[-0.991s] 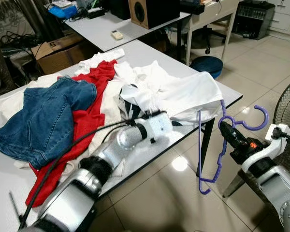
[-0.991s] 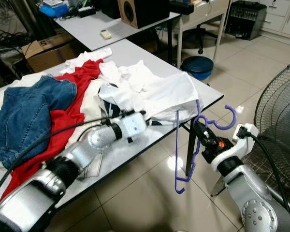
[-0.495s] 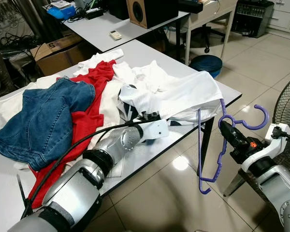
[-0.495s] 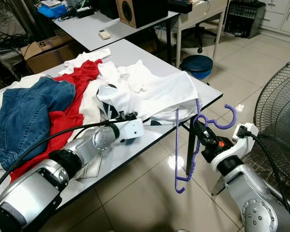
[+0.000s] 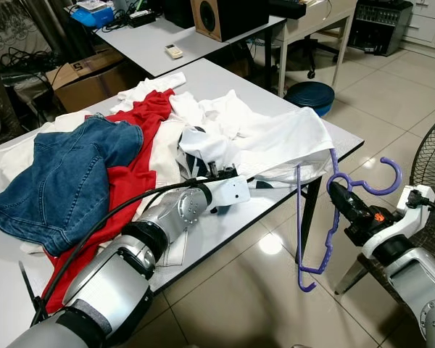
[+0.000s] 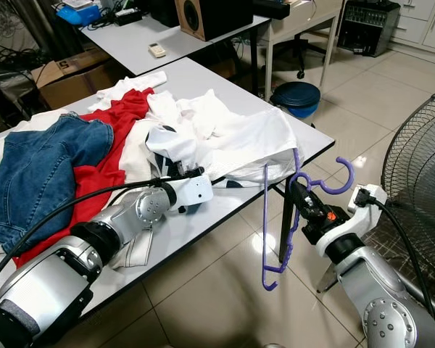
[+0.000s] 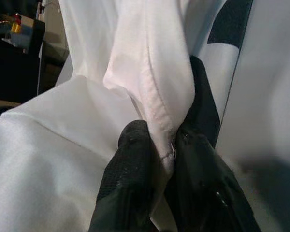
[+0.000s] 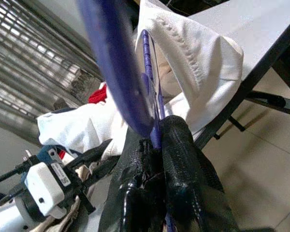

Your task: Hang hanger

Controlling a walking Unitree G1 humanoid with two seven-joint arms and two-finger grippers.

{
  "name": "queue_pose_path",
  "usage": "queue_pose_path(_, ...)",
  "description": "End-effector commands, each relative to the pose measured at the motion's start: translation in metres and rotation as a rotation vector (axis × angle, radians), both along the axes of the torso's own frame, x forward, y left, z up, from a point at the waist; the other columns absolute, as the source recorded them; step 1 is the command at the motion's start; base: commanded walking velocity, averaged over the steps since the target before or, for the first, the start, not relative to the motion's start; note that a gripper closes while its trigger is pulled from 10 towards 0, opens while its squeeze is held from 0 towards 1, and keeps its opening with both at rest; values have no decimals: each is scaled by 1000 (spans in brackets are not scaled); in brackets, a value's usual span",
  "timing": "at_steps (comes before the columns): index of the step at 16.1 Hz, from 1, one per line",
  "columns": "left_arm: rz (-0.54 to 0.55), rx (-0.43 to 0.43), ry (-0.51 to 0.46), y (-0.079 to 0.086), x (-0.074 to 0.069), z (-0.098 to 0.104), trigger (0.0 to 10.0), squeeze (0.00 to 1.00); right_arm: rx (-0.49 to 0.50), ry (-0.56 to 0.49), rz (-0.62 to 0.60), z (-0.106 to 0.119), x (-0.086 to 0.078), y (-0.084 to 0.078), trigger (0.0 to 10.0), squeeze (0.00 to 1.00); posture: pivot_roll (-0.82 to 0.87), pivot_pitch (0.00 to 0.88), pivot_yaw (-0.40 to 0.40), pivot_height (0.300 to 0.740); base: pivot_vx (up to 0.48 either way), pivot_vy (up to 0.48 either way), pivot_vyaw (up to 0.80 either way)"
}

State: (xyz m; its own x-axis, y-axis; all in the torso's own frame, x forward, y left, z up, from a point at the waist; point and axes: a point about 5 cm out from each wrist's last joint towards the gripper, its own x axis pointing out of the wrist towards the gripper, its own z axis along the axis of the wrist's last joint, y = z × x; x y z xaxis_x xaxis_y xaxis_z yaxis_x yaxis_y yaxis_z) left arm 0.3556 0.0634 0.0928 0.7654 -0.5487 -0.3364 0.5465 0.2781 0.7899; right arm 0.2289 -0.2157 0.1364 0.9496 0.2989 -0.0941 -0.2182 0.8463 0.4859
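A: What is lying at the left end of the worktop [image 5: 225,80]?
B: Blue jeans [image 5: 65,177] are lying there, spread over a red garment [image 5: 134,167] that is running up toward the far edge. White cloths [image 5: 14,148] are showing under and beside both.

A: And moving toward the middle?
B: The left arm is reaching across the worktop, a black cable trailing along it. The left gripper [image 7: 170,145] is sitting at the near edge of a white shirt [image 5: 283,141], and in its wrist view the jaws are pinching a folded hem of that shirt between the two black fingers [image 7: 130,164]. A dark patterned cloth [image 5: 192,156] is peeking out from under the shirt just behind the gripper.

A: Where is the shirt ending?
B: It is bunching at the worktop's right corner and drooping a little over the edge.

A: And the hanger?
B: The purple hanger [image 5: 312,217] is hanging in the air just off that right corner, beside the worktop leg, above the tiled floor [image 5: 239,304]. Its upper end is inside the opening of the drooping shirt. The right gripper [image 5: 341,196] is holding it near the neck, the jaws closing tightly on the thin purple bar, with the hook curving out to the right.

A: Anything further right?
B: A wire fan guard [image 6: 420,188] is standing just beside the right arm. Farther back, a blue round stool [image 5: 308,96] is sitting on the floor.
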Motion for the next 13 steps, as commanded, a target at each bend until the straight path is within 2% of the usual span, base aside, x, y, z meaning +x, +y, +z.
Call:
queue_pose_path(1,23,-15,4,10,2,2,5804,0,3,-12,37,4,2,6,10000,0,-174,13,147,740,0,0,0)
queue_pose_path(3,21,-28,0,11,3,3,5647,0,1,-10,41,4,3,5,10000,0,-174,12,142,740,0,0,0)
queue_pose_path(4,17,-35,2,11,3,4,4157,0,0,-7,44,3,4,5,10000,0,-172,11,139,740,0,0,0)
queue_pose_path(6,8,-40,6,12,3,4,2863,0,0,-5,48,3,4,5,10000,0,-173,9,139,740,0,0,0)
queue_pose_path(7,-4,-58,19,12,2,5,0,0,1,-5,48,3,5,6,10000,0,-175,7,140,740,0,0,0)
queue_pose_path(9,-23,-103,48,11,0,6,0,0,10,-4,41,3,5,5,10000,0,-176,5,142,740,0,0,0)
queue_pose_path(11,-132,-233,123,11,-7,12,0,0,71,-12,7,4,8,2,10000,0,-177,2,147,740,0,0,0)
queue_pose_path(13,-231,-317,178,15,-13,20,0,0,130,-27,20,5,17,7,10000,0,-174,1,152,740,0,0,0)
